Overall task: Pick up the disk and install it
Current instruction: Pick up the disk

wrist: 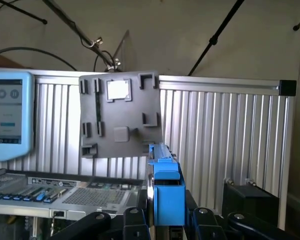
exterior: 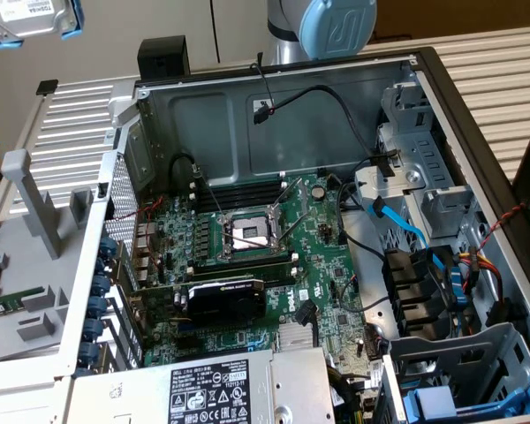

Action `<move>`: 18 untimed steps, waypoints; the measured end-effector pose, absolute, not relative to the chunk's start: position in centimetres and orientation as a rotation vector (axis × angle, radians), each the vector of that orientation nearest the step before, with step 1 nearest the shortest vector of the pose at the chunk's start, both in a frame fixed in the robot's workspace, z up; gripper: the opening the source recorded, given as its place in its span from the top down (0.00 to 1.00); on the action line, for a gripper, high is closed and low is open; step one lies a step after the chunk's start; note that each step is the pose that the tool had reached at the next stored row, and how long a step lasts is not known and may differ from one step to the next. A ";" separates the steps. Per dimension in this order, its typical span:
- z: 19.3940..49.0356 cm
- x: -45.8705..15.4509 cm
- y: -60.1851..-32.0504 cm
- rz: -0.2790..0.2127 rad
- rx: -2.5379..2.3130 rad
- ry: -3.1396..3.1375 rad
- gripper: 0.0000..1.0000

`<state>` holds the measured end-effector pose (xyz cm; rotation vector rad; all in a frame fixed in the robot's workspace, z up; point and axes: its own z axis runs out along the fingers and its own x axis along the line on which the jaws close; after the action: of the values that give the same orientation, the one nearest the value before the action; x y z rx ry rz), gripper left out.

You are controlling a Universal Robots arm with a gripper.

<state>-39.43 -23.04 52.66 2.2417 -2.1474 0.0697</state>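
Note:
The disk (exterior: pixel 25 19), a silver drive with a white Toshiba label in a bright blue frame, hangs in the air at the top corner of the exterior view's left, away from the open computer case (exterior: pixel 283 97). The wrist view looks at the disk (wrist: pixel 166 187) edge-on, its blue frame standing upright between the black fingers (wrist: pixel 134 220) of my gripper (wrist: pixel 167 222), which is shut on it. The arm's blue-capped joint (exterior: pixel 336 26) shows above the back wall of the case.
Inside the case lie the motherboard (exterior: pixel 247 238), a silver power-supply box (exterior: pixel 212 389) with a warning label, and drive bays (exterior: pixel 424 203) with a blue tray (exterior: pixel 442 402) at the exterior view's right. A grey fixture (exterior: pixel 26 256) stands at the left. A grey slotted plate (wrist: pixel 120 115) and a tablet screen (wrist: pixel 7 115) face the wrist.

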 end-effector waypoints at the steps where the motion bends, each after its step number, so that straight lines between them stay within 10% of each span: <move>1: 52.8 -39.1 -23.0 0.071 2.242 -2.148 0.63; 18: 54.1 -33.8 -23.1 0.072 2.243 -2.149 0.63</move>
<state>-33.83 -23.05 54.07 2.2428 -2.1486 0.0724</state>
